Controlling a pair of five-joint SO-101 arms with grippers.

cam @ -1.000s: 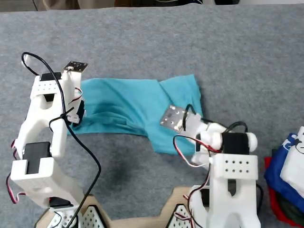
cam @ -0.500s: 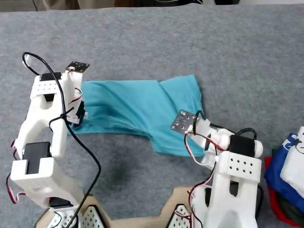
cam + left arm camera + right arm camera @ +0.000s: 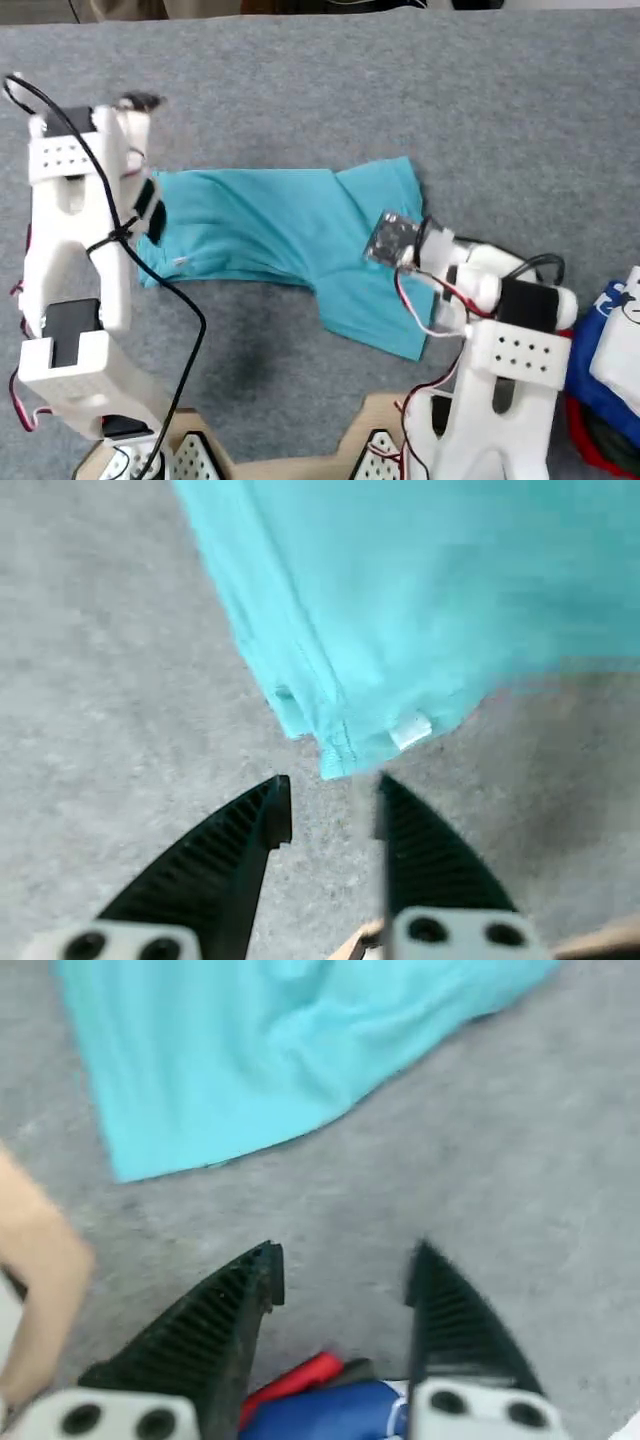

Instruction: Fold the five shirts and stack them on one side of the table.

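A teal shirt (image 3: 290, 225) lies flat across the middle of the grey table, one flap reaching toward the front right. In the left wrist view its hemmed corner (image 3: 330, 745), with a small white tag, lies just beyond my left gripper (image 3: 330, 800), which is open and holds nothing. The left arm (image 3: 70, 200) stands raised at the shirt's left end. My right gripper (image 3: 348, 1260) is open over bare table just past the edge of the teal shirt (image 3: 280, 1050). The right arm (image 3: 505, 330) stands beside the front-right flap.
A stack of folded shirts (image 3: 600, 370) in blue, red and white sits at the table's right edge; its red and blue layers (image 3: 310, 1395) lie close under the right gripper. The wooden arm base (image 3: 370, 430) is at the front. Bare grey table (image 3: 400, 90) stretches behind the shirt.
The right arm moved right and toward the back, and the shirt's front-right flap stretched out. The left arm rose at the shirt's left end.
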